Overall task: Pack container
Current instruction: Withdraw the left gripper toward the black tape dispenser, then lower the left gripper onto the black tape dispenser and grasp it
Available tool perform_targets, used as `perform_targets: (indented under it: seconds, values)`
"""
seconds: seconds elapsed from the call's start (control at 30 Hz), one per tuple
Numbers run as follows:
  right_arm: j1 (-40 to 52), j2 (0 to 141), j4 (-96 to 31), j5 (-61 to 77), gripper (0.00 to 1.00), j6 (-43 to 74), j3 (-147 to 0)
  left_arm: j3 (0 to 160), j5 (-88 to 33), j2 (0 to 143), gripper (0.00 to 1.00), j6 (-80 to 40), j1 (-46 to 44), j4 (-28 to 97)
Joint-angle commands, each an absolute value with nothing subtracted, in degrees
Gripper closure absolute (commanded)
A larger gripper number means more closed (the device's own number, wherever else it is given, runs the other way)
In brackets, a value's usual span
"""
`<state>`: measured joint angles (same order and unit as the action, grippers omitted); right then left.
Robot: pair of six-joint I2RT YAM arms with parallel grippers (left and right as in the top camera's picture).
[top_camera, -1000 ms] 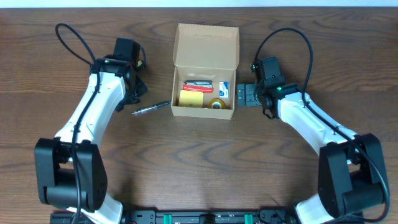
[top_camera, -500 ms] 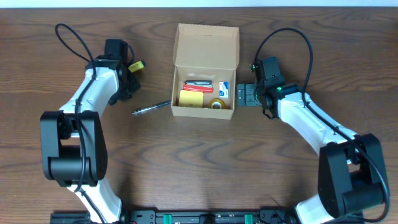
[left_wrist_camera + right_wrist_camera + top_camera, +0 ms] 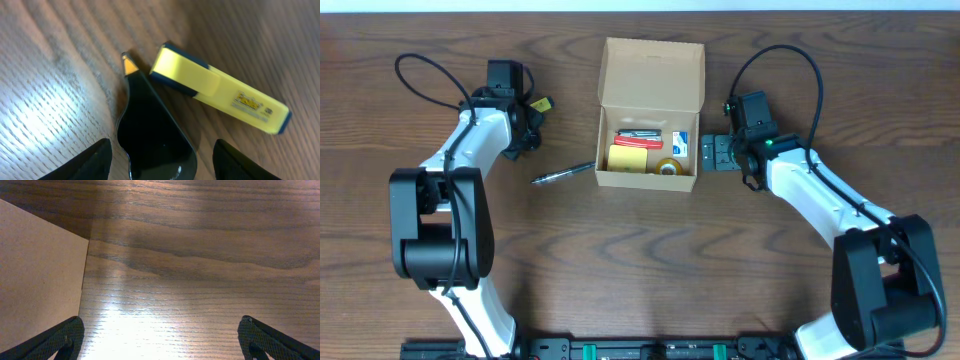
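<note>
The container (image 3: 650, 110) is a tan cardboard box in the middle of the table, with its flap lid standing open at the back. Inside lie a red item, a yellow pad (image 3: 630, 158), a tape roll (image 3: 669, 166) and a small blue-and-white item. My left gripper (image 3: 528, 128) (image 3: 160, 170) is open over a glossy black object (image 3: 155, 135), with a gap on each side of it. A yellow highlighter (image 3: 220, 90) (image 3: 538, 104) lies just beyond it. My right gripper (image 3: 715, 153) (image 3: 162, 345) stands wide open over bare wood, right of the box wall (image 3: 40, 270).
A pen (image 3: 563, 173) lies on the table between my left gripper and the box's left front corner. Black cables loop behind both arms. The brown wooden table (image 3: 650, 260) stretches toward the front edge.
My left arm has swung back and to the left, and the yellow highlighter now shows beside its gripper. The right arm and the box have not moved.
</note>
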<state>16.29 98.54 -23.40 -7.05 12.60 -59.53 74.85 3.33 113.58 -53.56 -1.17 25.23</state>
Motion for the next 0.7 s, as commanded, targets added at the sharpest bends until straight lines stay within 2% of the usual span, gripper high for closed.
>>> perform_targets:
  seconds: [0.0, 0.4, 0.53, 0.67]
  values:
    - [15.79, 99.02, -23.57, -7.03, 0.01, 13.23, -59.44, 74.76, 3.36, 115.04, 0.34, -61.25, -0.99, 25.21]
    - [15.79, 99.02, -23.57, -7.03, 0.01, 13.23, -59.44, 74.76, 3.38, 117.01, 0.34, -65.01, -0.86, 24.75]
    - [15.79, 99.02, -23.57, -7.03, 0.01, 13.23, -59.44, 74.76, 3.11, 117.14, 0.39, -66.17, -0.49, 25.52]
    - [15.79, 99.02, -23.57, -7.03, 0.01, 13.23, -59.44, 74.76, -2.28, 118.50, 0.43, -68.05, 0.47, 25.61]
